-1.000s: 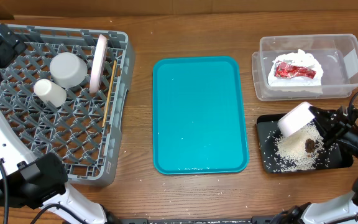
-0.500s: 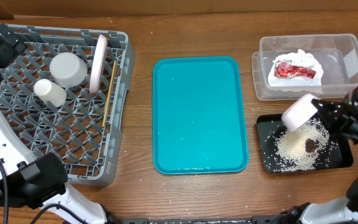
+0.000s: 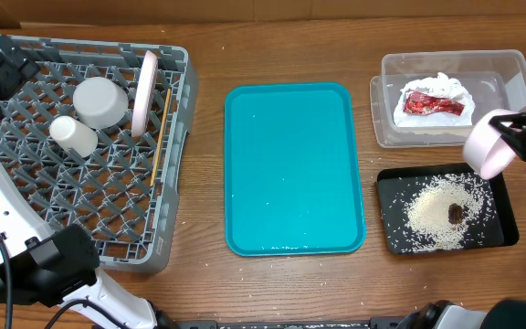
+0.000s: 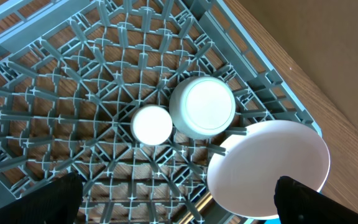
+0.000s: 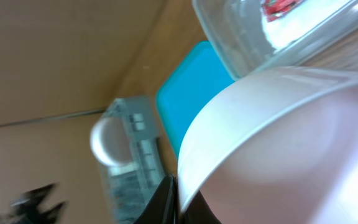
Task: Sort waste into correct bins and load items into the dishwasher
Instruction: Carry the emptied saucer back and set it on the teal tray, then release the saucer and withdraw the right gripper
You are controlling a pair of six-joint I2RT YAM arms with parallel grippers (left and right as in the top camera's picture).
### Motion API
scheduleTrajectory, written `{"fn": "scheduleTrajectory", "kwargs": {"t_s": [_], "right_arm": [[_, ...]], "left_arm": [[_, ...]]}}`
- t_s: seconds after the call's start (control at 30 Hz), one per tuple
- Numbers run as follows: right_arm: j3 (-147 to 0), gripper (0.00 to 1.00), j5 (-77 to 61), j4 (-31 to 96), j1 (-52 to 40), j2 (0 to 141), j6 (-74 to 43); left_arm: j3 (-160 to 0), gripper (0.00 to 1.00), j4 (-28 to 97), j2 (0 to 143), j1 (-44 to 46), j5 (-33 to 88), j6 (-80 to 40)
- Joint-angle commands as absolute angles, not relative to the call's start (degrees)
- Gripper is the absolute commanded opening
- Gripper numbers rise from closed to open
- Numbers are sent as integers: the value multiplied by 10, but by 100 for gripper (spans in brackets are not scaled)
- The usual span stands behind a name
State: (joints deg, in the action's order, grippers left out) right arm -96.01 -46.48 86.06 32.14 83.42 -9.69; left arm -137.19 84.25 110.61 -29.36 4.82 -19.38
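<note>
small pale round dish (image 5: 278,149): filled the lower right, close up
right gripper (image 5: 179,202): clamped on the dish's rim, bottom edge
clear tub (image 5: 253,28): top right, red wrapper (image 5: 277,7) inside
teal tray (image 5: 188,81): behind the dish
grey rack (image 5: 132,165): farther left, blurred, pink plate (image 5: 104,140) inside

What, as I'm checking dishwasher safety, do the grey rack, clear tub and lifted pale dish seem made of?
Grey rack: matte moulded plastic, judging by its thin lattice.
Clear tub: glossy transparent plastic, with see-through walls.
Pale dish: likely glazed ceramic or melamine, given its smooth soft sheen.
</note>
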Motion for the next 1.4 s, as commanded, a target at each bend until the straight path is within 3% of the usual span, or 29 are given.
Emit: {"fn": "scheduleTrajectory", "kwargs": {"t_s": [0.0,0.27,0.43,0.67,1.07,1.1,1.17,1.2,1.23,1.3,1.37], "right_arm": [[-986,4,-349,838,214,797,-184],[-985,4,-131,724,-149,841,-335],[-985,4,-48,665,-312,921,-349],[-985,4,40,651,-423,1070,-406],[-985,5,29,643,-451,1178,-405],[-985,11,29,643,-451,1180,-405],[-985,36,29,643,-452,1180,-405],[-985,42,28,643,-453,1180,-405],[-985,54,23,641,-453,1180,-405],[-986,64,11,638,-453,1180,-405],[-993,65,-4,645,-449,1179,-403]], "left_arm": [[-1374,100,842,1107,-293,42,-197],[-1374,100,842,1107,-293,42,-197],[-1374,100,842,1107,-293,42,-197],[-1374,100,842,1107,-293,42,-197],[-1374,100,840,1107,-293,44,-197],[-1374,100,840,1107,-293,44,-197],[-1374,100,840,1107,-293,44,-198],[-1374,100,838,1107,-293,48,-202],[-1374,100,837,1107,-293,58,-211],[-1374,100,842,1107,-293,82,-215],[-1374,100,871,1107,-293,141,-215]]}}
